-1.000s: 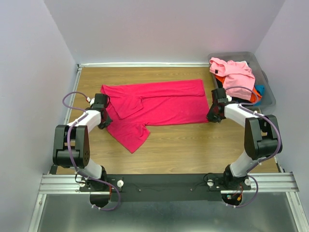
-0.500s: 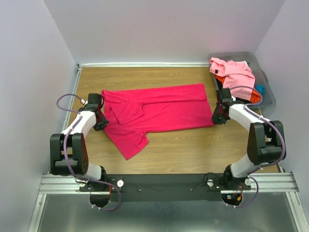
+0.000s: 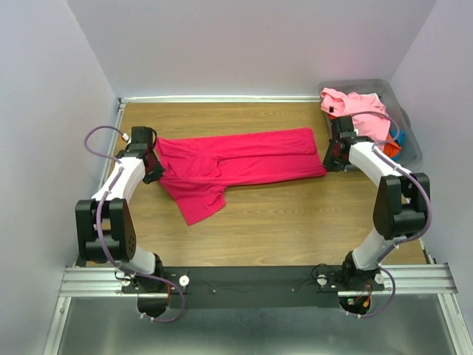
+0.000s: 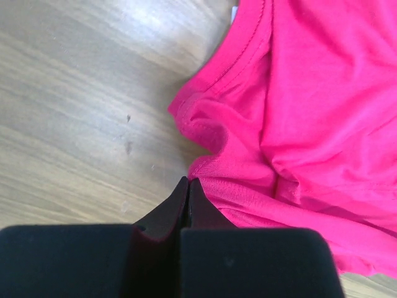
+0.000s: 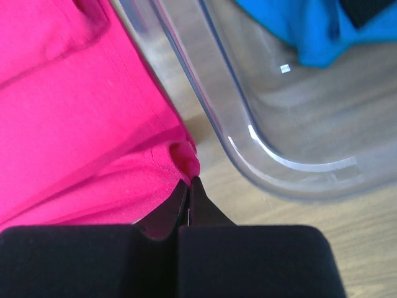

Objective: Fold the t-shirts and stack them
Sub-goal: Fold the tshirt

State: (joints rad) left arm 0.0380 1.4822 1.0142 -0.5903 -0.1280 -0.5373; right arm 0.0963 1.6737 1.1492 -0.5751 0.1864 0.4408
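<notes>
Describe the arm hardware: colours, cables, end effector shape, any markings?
Both the left arm and right arm alternate white links with blocky black joint housings; a purple cable loops along each. The left end effector and right end effector are matte black, with two fingers tapering to thin tips. No markings visible.

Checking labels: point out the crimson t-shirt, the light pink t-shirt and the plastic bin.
crimson t-shirt [image 3: 251, 159], top view, middle of its body.
light pink t-shirt [image 3: 362, 115], top view, its upper surface.
plastic bin [image 5: 291, 167], right wrist view, clear corner wall.
</notes>
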